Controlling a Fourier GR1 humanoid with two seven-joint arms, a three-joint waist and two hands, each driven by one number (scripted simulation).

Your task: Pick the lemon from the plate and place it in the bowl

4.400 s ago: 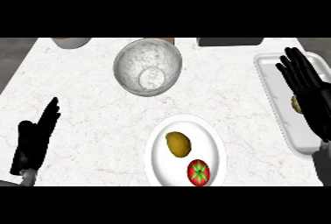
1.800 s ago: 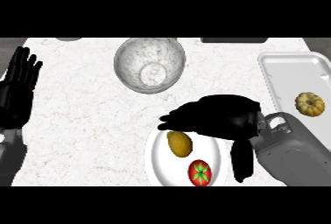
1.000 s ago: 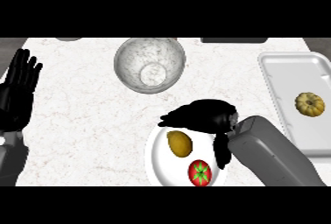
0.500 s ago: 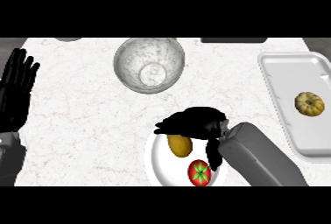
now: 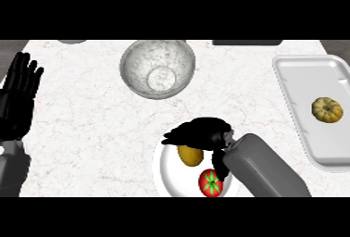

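The black right hand (image 5: 199,133) sits over the top of the yellow oval lemon (image 5: 190,155), fingers stretched out over its upper end, because it prepares the lift. The lemon lies under the hand on the round white plate (image 5: 166,167), beside a red tomato (image 5: 212,182). Compared with half a second ago, the hand is lower and covers more lemon. The grey speckled bowl (image 5: 159,67) waits beyond. The left hand (image 5: 19,99) rests open, far left.

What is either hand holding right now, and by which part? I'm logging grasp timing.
Nothing clearly yet. The right hand stretches over the top end of the lemon, which lies on the plate; contact cannot be told. The left hand rests open.
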